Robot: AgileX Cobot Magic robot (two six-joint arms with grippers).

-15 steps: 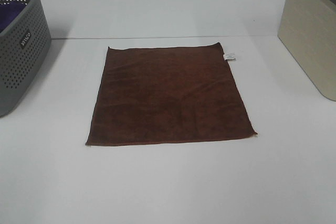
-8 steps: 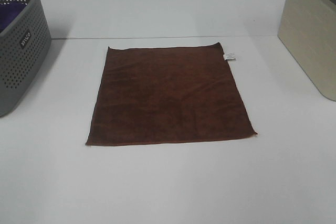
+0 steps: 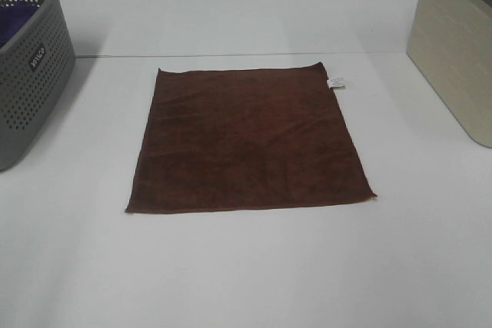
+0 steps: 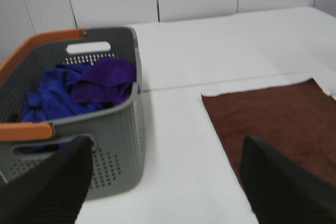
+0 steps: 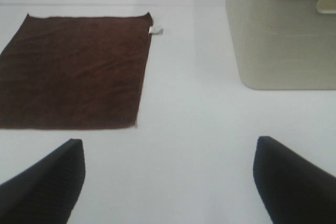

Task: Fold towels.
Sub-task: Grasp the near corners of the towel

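Observation:
A dark reddish-brown square towel (image 3: 247, 140) lies flat and unfolded on the white table, with a small white tag (image 3: 337, 83) at its far right corner. It also shows in the left wrist view (image 4: 278, 121) and in the right wrist view (image 5: 76, 72). Neither arm shows in the exterior high view. My left gripper (image 4: 168, 184) is open and empty, held back from the towel's left side. My right gripper (image 5: 168, 179) is open and empty, held back from the towel's right side.
A grey perforated basket (image 3: 31, 59) with orange handles stands at the far left, holding blue and purple cloths (image 4: 79, 85). A beige bin (image 3: 457, 44) stands at the far right; it also shows in the right wrist view (image 5: 283, 40).

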